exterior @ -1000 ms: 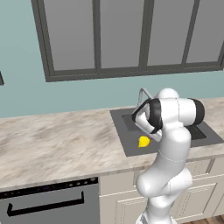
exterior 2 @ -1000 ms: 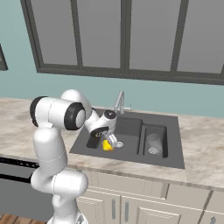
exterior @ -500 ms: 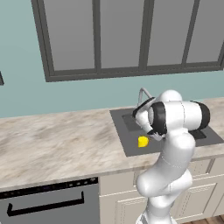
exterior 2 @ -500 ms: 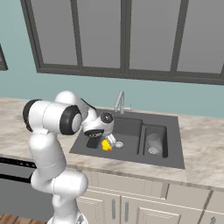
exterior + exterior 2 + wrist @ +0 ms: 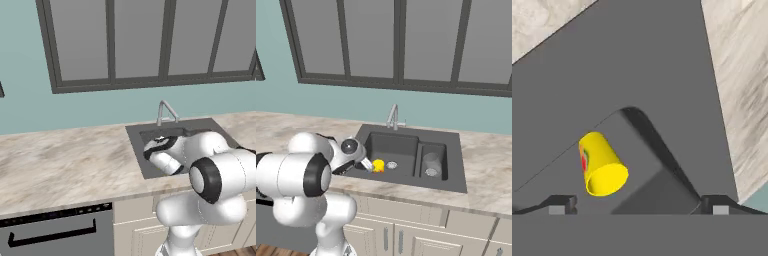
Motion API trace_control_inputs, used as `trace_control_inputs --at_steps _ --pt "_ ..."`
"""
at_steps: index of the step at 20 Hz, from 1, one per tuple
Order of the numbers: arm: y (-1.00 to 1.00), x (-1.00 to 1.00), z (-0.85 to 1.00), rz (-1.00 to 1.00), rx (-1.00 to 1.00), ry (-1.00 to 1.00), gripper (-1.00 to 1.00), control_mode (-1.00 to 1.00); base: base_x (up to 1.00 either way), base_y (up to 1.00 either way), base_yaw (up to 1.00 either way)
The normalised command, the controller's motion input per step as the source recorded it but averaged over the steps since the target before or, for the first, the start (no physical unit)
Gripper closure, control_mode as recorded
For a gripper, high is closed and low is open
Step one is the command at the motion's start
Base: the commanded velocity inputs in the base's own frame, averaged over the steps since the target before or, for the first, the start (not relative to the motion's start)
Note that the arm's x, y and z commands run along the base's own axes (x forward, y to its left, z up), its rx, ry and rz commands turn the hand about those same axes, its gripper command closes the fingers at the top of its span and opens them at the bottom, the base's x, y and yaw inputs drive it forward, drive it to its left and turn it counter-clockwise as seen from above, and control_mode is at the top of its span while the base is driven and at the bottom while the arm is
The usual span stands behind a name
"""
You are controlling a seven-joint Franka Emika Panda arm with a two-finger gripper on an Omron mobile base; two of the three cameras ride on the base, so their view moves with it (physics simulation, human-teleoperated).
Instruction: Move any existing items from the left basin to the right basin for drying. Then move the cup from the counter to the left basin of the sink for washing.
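The yellow cup with its red-orange mark stands upright on the floor of the left basin, beside the round silver drain. The cup is free of my gripper. My gripper hangs above the basin's near left corner, open wide, with nothing between its fingertips. From the right base camera the gripper sits just left of the cup. A pale glassy item stands in the right basin of the dark sink.
The thin curved tap rises behind the sink's left basin. Beige marbled counter runs left of the sink and a strip continues right. A dishwasher front sits below the counter. My arm covers much of the sink in the left base view.
The jaws have spread wider and drawn back from the cup, which stays standing in the left basin. The arm has folded lower toward the sink's front left.
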Motion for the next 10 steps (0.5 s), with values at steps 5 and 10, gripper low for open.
trace_control_inputs --at_steps 5,10 --pt "0.55 -0.13 1.00 0.00 -0.23 0.00 -1.00 -1.00 0.00 0.00 0.00" --pt "0.40 0.00 1.00 0.00 -0.21 0.00 -1.00 -1.00 0.00 0.00 0.00"
